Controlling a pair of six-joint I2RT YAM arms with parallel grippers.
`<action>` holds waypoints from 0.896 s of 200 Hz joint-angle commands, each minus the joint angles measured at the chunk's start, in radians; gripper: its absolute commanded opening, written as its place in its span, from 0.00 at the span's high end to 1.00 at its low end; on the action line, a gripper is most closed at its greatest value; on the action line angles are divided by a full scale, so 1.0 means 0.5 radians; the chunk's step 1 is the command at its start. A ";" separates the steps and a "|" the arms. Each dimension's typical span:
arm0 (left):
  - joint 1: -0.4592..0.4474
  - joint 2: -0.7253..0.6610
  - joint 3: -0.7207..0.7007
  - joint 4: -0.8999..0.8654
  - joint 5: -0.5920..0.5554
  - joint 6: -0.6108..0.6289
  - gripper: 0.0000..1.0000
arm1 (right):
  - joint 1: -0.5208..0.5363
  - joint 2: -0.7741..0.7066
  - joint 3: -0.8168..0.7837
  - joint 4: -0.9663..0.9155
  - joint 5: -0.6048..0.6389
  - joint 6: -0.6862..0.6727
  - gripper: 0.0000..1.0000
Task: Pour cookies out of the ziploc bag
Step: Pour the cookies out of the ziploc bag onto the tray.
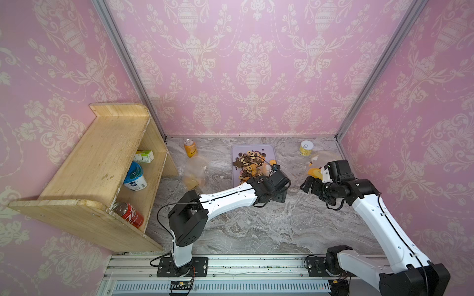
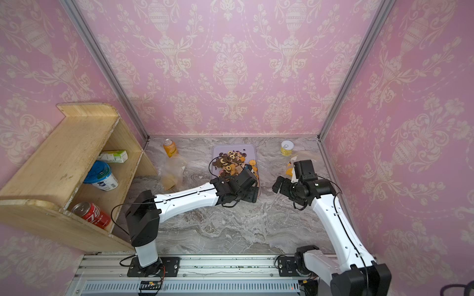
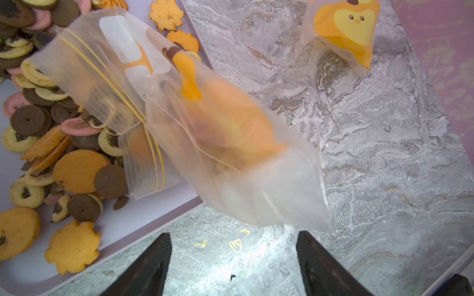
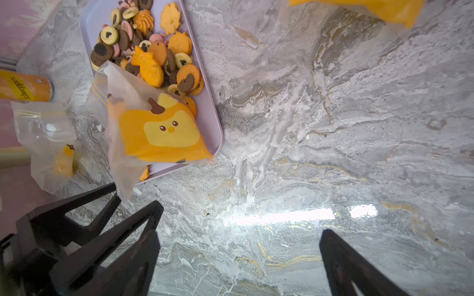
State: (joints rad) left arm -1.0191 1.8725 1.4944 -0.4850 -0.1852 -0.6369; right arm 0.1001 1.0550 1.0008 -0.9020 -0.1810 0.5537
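While the left gripper point(image 3: 233, 235) and right gripper point(image 4: 238, 233) show spread, empty jaws, the cookies point(image 1: 250, 159) lie heaped on the tray point(image 1: 268, 148) at 12 o'clock on the table point(image 1: 256, 225). The ziploc bag point(image 4: 159, 130) covers the tray's 5 o'clock corner, beside the left gripper.

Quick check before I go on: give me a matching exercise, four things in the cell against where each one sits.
1 cookies
2 red can
3 orange can
4 yellow tin

A table, back right corner
B in the shelf
C on the tray
D table, beside the shelf

Pairs: 1-C; 2-B; 3-D; 4-A
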 commanded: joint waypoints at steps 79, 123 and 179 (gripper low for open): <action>-0.063 0.512 0.618 -0.397 -0.479 -0.118 0.42 | -0.096 -0.291 -0.232 -0.032 -0.015 0.126 0.00; -0.040 0.610 0.758 -0.439 -0.541 -0.098 0.54 | -0.127 -0.324 -0.260 -0.038 -0.036 0.102 0.00; 0.078 0.540 0.671 -0.379 -0.457 -0.086 0.91 | -0.133 -0.311 -0.314 0.028 -0.115 0.100 0.00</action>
State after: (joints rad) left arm -1.0153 2.1658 1.8496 -0.6708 -0.4099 -0.6846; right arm 0.0406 0.9066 0.8631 -0.9024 -0.2070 0.6052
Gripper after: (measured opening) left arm 0.124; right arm 0.998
